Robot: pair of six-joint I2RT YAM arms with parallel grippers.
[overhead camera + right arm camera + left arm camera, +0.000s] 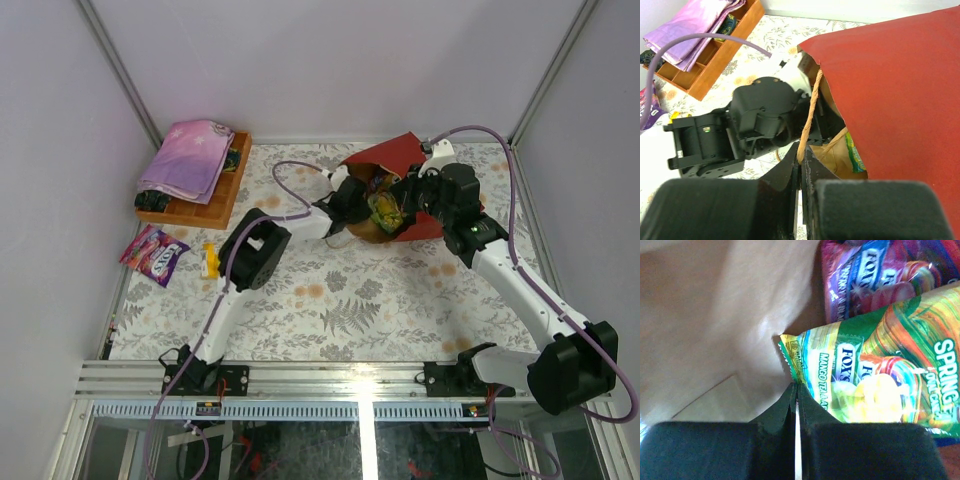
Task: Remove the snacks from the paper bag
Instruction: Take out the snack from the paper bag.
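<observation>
Extraction step: left gripper (796,388) inside paper bag (900,90), fingers closed at green-yellow packet (875,375) corner, hold unconfirmed. Right gripper (801,165) pinches handle (810,110). Next: withdraw slowly, checking packet follows.

Green-yellow packet (875,370), right half of left wrist view:
- Brand "FOX'S", white on blue band, printed twice side by side at packet's middle.
- "MANGO TEA", green letters on pale yellow strip toward packet's left end.
- "SPRING", large white letters at right edge of frame. Line beneath cut off by frame, "CAND" legible after a short unclear word.
- Small boxed mark near left corner, too small to read.

Purple-red packet (875,275), upper right of same view:
- "FOX'S" on blue band.
- Smaller line beside it blurred, unreadable.

Purple packets (155,253), left of top view:
- White lettering too small to read.
</observation>
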